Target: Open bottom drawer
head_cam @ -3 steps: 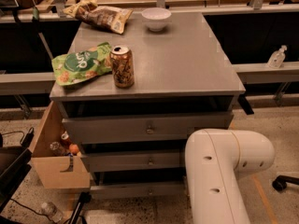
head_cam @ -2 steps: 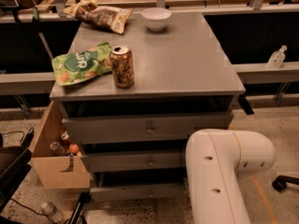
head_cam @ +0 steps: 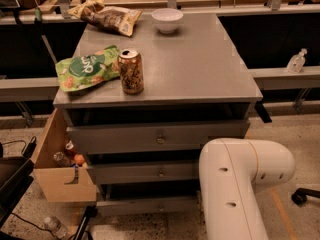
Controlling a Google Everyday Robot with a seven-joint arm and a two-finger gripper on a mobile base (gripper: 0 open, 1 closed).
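1. Nothing differs from a second ago. My white arm (head_cam: 240,184) fills the same patch at 5 o'clock of the view, and everything on and around the cabinet (head_cam: 200,69) sits where it did.
2. At 9 o'clock of the drawers a cardboard box (head_cam: 60,184) stands on the floor by the cabinet's side. Inside it are a couple of small bottles (head_cam: 61,158) and a little orange item I cannot make out.
3. A white bowl (head_cam: 167,19) stands at 12 o'clock on the cabinet top, and a brown snack bag (head_cam: 107,18) lies at 11 o'clock.
4. Near the front left edge, at about 8 o'clock, a drink can (head_cam: 131,71) stands upright and touches a green snack bag (head_cam: 87,73) on its 9 o'clock side.
5. The bottom drawer (head_cam: 145,205) is the lowest grey front, under the top drawer (head_cam: 157,136) and the middle drawer (head_cam: 145,173). Its small knob (head_cam: 161,208) is faintly visible.
6. My gripper is out of view, so I cannot tell whether it is released or clenched, nor how far it is from the drawer. The bottom drawer lies at 9 o'clock of my arm, which covers the drawer's right end.
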